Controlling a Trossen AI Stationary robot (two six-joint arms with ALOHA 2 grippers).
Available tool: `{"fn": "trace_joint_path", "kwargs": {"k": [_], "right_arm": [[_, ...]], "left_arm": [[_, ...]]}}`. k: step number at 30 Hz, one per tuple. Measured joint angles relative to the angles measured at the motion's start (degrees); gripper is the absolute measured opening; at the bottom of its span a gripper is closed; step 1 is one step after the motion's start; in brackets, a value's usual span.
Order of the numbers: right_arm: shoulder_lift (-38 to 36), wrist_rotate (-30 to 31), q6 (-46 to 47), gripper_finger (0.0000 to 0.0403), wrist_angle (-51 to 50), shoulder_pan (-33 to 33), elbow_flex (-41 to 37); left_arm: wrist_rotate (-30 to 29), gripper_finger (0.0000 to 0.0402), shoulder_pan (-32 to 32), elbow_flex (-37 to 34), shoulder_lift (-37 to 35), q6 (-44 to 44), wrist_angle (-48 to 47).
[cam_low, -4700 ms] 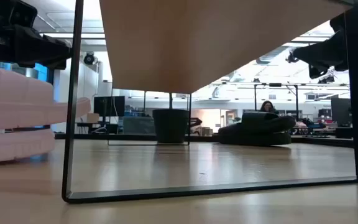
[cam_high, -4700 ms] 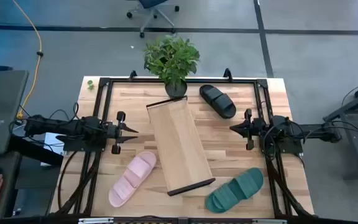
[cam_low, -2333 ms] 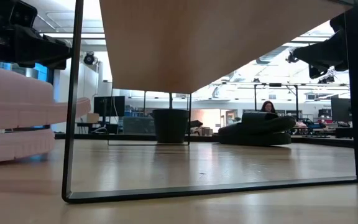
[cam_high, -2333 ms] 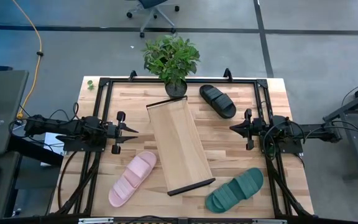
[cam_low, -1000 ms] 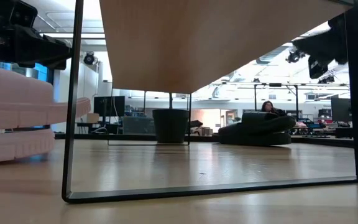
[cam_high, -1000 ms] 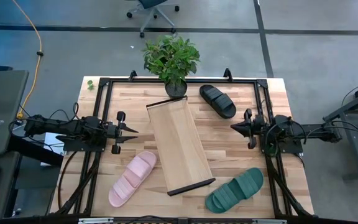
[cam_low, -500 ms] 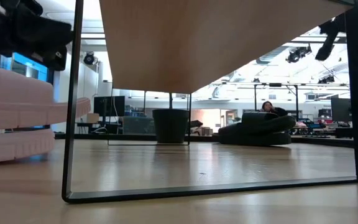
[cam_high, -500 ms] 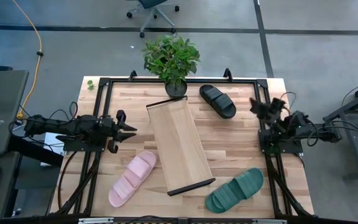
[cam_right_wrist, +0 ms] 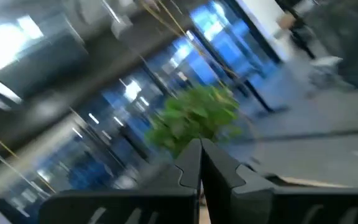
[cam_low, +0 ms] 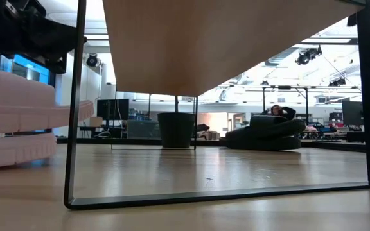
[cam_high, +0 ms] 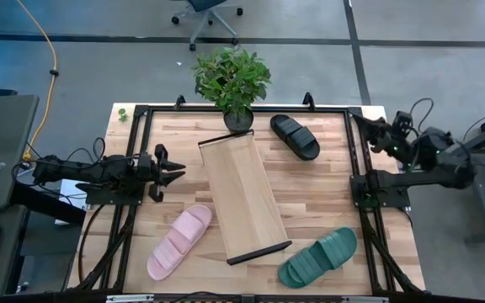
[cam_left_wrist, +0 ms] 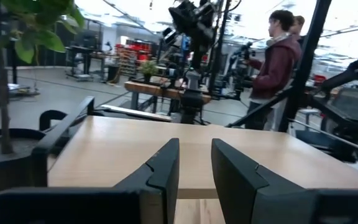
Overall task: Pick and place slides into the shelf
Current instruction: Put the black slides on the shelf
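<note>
The light-wood shelf (cam_high: 244, 198) lies slantwise on the table's middle and stands on black end bars (cam_low: 76, 128). The black slide (cam_high: 295, 136) rests sole down near the far edge, the pale pink slide (cam_high: 180, 241) near-left of the shelf, and the dark green slide (cam_high: 318, 257) near-right of it. My left gripper (cam_high: 179, 173) hovers left of the shelf, pointing at it, with its fingers slightly open (cam_left_wrist: 196, 168) and empty. My right gripper (cam_high: 365, 124) is raised over the table's far right corner; it is shut (cam_right_wrist: 199, 168) and holds nothing.
A potted plant (cam_high: 232, 80) stands at the far edge, just beyond the shelf's far end. A black frame (cam_high: 141, 114) runs around the tabletop. Bare wood shows between the shelf and the black slide. People stand in the room behind (cam_left_wrist: 278, 50).
My right arm has lifted from its place right of the shelf, swung up toward the table's far right corner, and tipped upward. My left gripper has risen a little and shifted slightly toward the far edge. The slides and the shelf have stayed where they were.
</note>
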Motion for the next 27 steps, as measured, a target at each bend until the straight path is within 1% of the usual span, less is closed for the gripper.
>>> {"fn": "trace_joint_path", "kwargs": {"k": [3,7,12,17,19,22,27], "right_arm": [[5.2,0.8,-1.1,0.0000,-8.5,0.0,7.4],[12.9,0.8,-5.9,0.0000,-20.0,0.0,15.6],[22.3,1.3,-10.7,0.0000,-33.8,0.0,22.8],[29.3,1.4,-12.2,0.0000,-41.4,-0.3,25.7],[31.3,1.2,-9.8,0.0000,-44.0,-1.7,25.8],[33.8,-0.8,-5.2,0.0000,-48.2,-5.9,25.8],[37.1,-8.4,-3.5,0.0000,-50.3,-15.3,25.8]], "left_arm": [[-0.9,0.0083,0.0,0.0,0.0,0.0,0.0],[-1.9,0.0083,0.0,0.0,0.0,0.1,0.0],[-2.0,0.0083,0.0,0.0,0.0,0.1,0.0],[-2.0,0.0083,0.0,0.0,0.0,0.1,0.0],[-2.0,0.0083,0.0,0.0,0.0,0.1,0.0],[-2.0,0.0083,0.0,0.0,0.0,0.0,0.0],[-2.0,0.0083,0.0,0.0,0.0,0.0,-0.1]]}}
